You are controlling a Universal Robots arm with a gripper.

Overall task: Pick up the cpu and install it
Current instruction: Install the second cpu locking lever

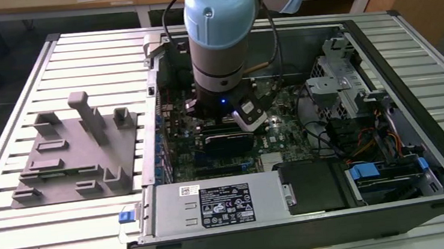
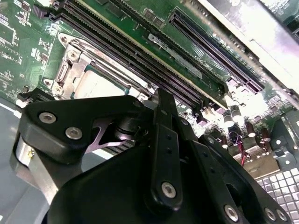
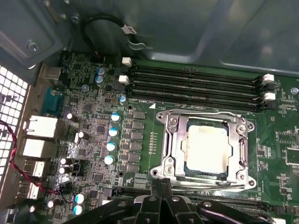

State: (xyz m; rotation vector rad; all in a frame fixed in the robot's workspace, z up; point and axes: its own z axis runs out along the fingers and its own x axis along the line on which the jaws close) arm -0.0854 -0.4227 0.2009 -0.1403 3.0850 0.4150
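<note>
Power supply [image 1: 217, 204]: it is sitting at the near edge of the open computer case [image 1: 407, 30], which is lying on the slatted worktop [image 1: 23, 238].
Grey fixture [image 1: 75, 152]: it is standing on the worktop just beside the case, toward the exterior view's left, with its posts upright.
Gripper [image 3: 161, 189]: it is hanging low inside the case over the motherboard [image 3: 98, 126]; its black fingers [image 2: 163, 140] are appearing drawn together and they are holding nothing.
Cpu [image 3: 206, 147]: it is lying flat inside the metal-framed socket [image 3: 170, 140] on the motherboard, pale top up, just beyond the fingertips in both wrist views [image 2: 96, 84].
Memory slots [image 3: 196, 86]: they are running in dark rows just behind the socket, toward the far wall of the case.
</note>
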